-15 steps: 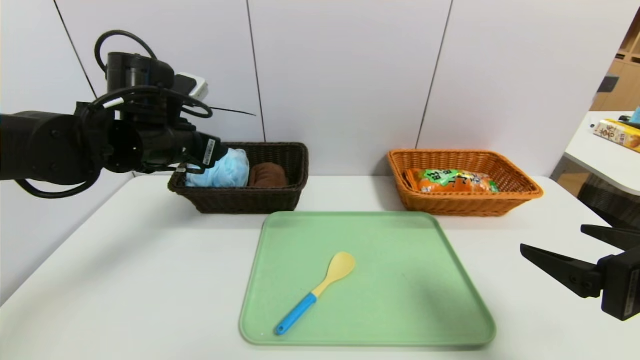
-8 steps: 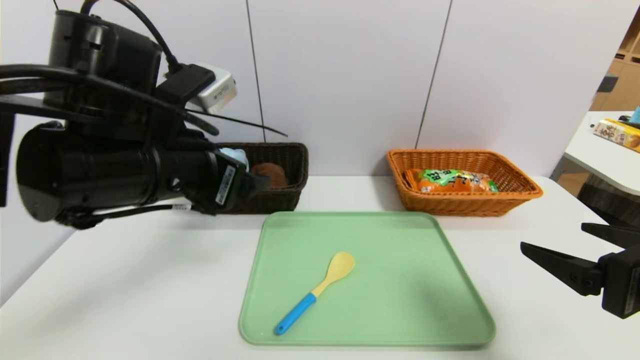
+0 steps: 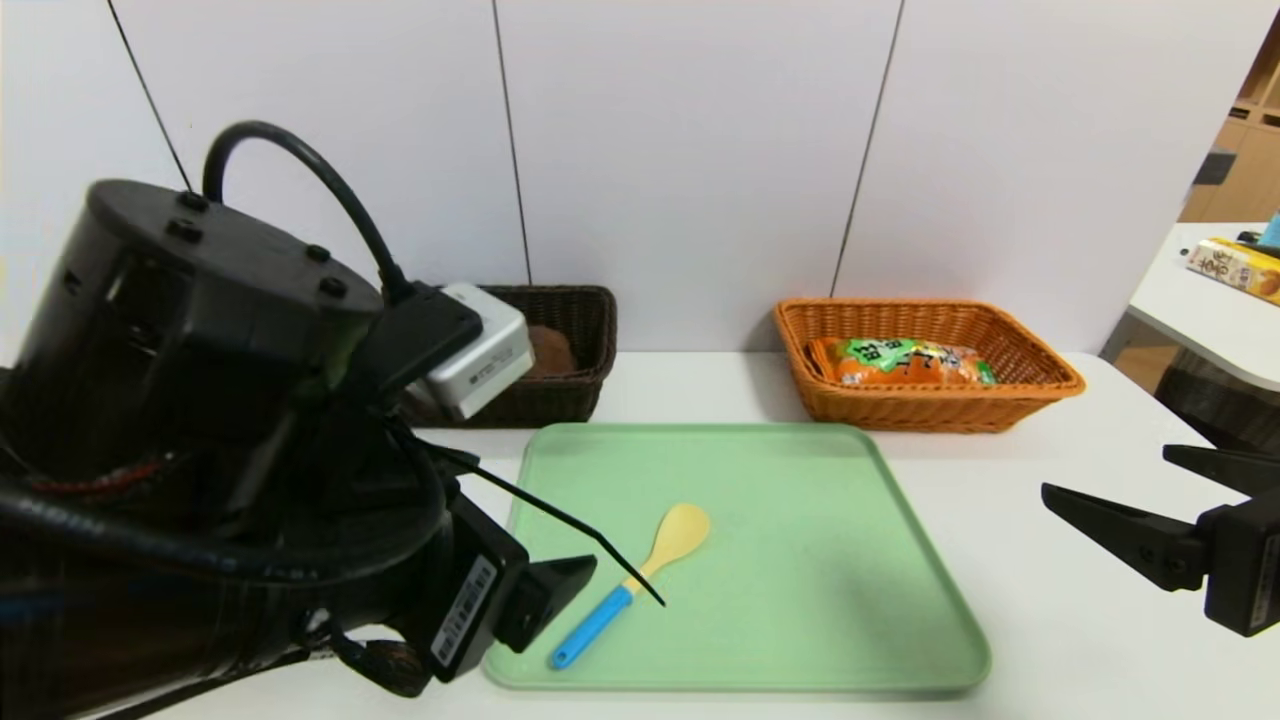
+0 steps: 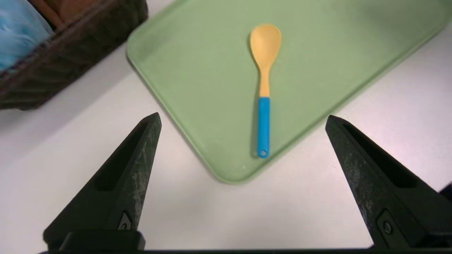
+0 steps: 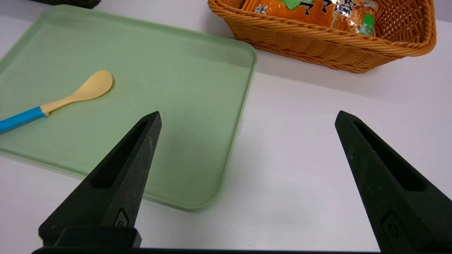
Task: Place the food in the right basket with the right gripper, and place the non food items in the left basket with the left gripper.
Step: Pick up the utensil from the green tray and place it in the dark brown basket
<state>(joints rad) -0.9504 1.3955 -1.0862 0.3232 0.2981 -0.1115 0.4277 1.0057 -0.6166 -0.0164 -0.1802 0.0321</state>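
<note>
— Head view?
— My left gripper (image 3: 545, 590) hangs at the tray's (image 3: 900, 640) near-left corner; spoon (image 3: 632, 583) lies there.
— Left wrist?
— Fingers (image 4: 141, 141) wide apart, empty.
— Right wrist?
— Right gripper (image 5: 247, 118) wide, empty; snack (image 5: 310, 8) in the orange basket (image 5: 317, 46).

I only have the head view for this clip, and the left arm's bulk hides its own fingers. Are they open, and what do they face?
Observer: The left wrist view shows the left gripper open wide and empty. The spoon lies ahead of it on the green tray, handle end nearest.
Operator: The arm also covers most of the dark basket. What is in the hidden end?
Observer: A light blue bath pouf.
Operator: The right gripper sits low on the right. Is it holding anything?
Observer: No. The right wrist view shows it open over bare table beside the tray.
</note>
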